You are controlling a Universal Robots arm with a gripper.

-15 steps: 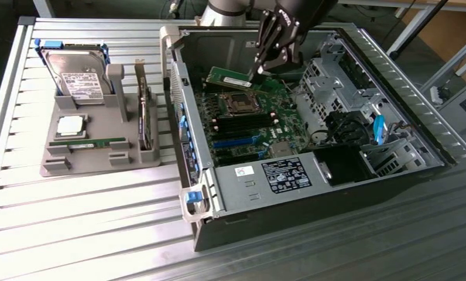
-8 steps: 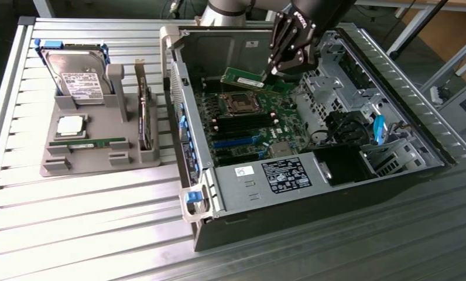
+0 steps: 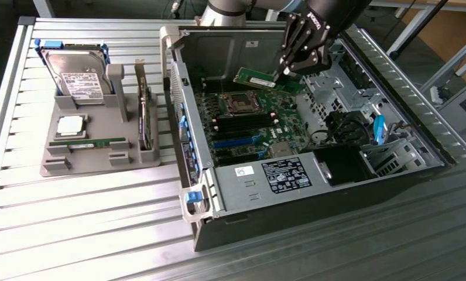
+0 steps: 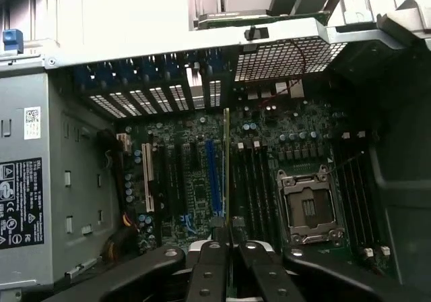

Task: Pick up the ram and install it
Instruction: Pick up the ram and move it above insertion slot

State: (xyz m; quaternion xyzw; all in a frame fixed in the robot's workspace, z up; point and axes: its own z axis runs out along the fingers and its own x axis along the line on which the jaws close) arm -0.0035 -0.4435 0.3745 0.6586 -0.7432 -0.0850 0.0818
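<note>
Claw: the black claw is pinching the ram near its middle. In the wrist view its two fingers press on the stick from both sides.
Ram, where: it is up in the air inside the open computer case, above the green motherboard. It is not touching the board. It hangs near the square processor socket, on the far side of it.
Ram, look: a long, thin, flat green stick. It has a pale label on its flat side. It sticks out from the claw toward the exterior view's left and right and is a bit tilted.
Ram, wrist view: here the ram shows its thin edge, like a straight green line running away from the claw. A long blue slot is on one side of that line and long black slots are on the other. The socket is past the black slots.
Case: it lies on its side with the lid off, on the ribbed metal tabletop. A grey power box with a black sticker sits at its near end.
Grey holder: the holder sits on the tabletop at the exterior view's left, well apart from the claw. It holds a silver hard drive, a square silver chip and a spare green stick lying flat.
</note>
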